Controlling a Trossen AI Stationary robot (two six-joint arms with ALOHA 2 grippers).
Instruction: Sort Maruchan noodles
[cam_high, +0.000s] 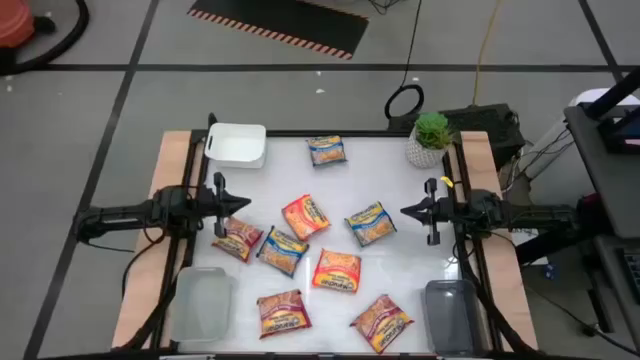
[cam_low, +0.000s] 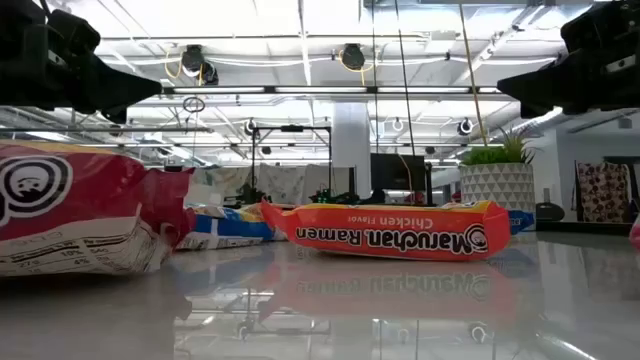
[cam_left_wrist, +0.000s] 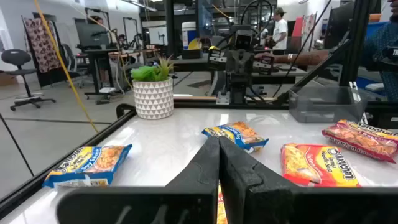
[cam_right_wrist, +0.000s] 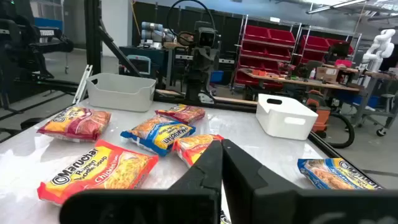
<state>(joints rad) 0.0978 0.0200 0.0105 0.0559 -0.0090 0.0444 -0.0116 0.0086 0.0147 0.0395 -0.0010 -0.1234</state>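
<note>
Several Maruchan packets lie flat on the white table. In the high view a blue packet (cam_high: 327, 150) sits near the far edge. An orange one (cam_high: 305, 216), blue ones (cam_high: 370, 223) (cam_high: 282, 250), a dark red one (cam_high: 238, 238) and another orange one (cam_high: 337, 270) lie mid-table. Two dark red ones (cam_high: 283, 312) (cam_high: 381, 322) lie near the near edge. My left gripper (cam_high: 245, 205) (cam_left_wrist: 218, 155) hovers shut at the table's left side. My right gripper (cam_high: 405, 211) (cam_right_wrist: 222, 155) hovers shut at the right side. Both point toward the packets and touch nothing.
A white bin (cam_high: 237, 144) stands at the far left corner, a clear bin (cam_high: 203, 305) at the near left and a grey bin (cam_high: 450, 310) at the near right. A potted plant (cam_high: 430, 138) stands at the far right. People show in the room beyond the table.
</note>
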